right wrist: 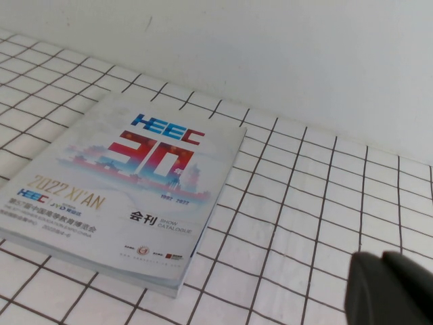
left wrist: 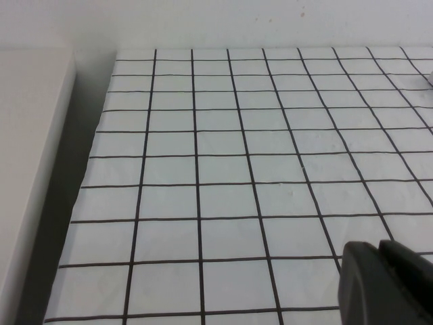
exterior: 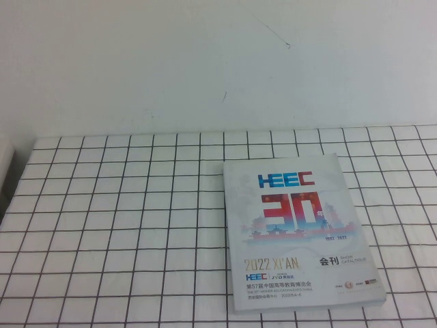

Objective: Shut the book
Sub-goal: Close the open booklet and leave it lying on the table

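Glossy and pale, with blue "HEEC" and a red "30" facing up: lay already shut as the book, front cover on top, flat on the checked tablecloth, without a lifted page anywhere. Sat ahead of the right gripper and well apart from it, touched by nothing. Showed of that gripper only a dark corner of casing in its own wrist view; could not tell whether spread or pressed together. Found the same with the left gripper: hung over bare grid squares, with no book ahead of it, and gave no sign of its jaw state either. Saw neither of them in the high view. Judged the closing as done, with nothing visibly left but parking clear of the cover.
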`<state>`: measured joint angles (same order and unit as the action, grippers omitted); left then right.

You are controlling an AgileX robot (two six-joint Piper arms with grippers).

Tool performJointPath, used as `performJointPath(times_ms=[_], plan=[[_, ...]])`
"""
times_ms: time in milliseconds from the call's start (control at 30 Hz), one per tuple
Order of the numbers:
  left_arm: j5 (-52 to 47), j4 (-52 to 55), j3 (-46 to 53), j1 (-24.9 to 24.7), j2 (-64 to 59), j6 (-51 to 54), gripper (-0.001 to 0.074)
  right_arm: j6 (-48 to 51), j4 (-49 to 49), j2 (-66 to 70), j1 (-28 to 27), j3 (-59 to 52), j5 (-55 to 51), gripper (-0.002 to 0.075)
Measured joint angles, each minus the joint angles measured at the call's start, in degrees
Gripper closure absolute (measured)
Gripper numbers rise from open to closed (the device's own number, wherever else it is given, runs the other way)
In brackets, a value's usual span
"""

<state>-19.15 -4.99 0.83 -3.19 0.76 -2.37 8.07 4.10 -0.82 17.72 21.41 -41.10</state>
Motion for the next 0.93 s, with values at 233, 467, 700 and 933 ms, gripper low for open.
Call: performJointPath(times_ms=[233, 467, 700, 933], plan=[[0.0, 0.0, 0.0, 0.0, 0.0, 0.0, 0.0738, 0.0, 1.2, 0.0, -8.1, -6.1, 7.7, 0.0729], [0.0, 0.0, 0.0, 0.0, 0.0, 0.0, 0.0738, 0.0, 2.7, 0.0, -17.2, -17.7, 21.0, 0.0729], [0.0, 0.2, 0.0, 0.0, 0.0, 0.0, 0.0738, 0.0, -1.7, 0.0, -18.2, -22.7, 21.4, 0.0729], [0.0, 0.2, 0.0, 0.0, 0.0, -0.8, 0.0738, -2.0, -1.6, 0.0, -18.9, -22.7, 21.4, 0.0729]])
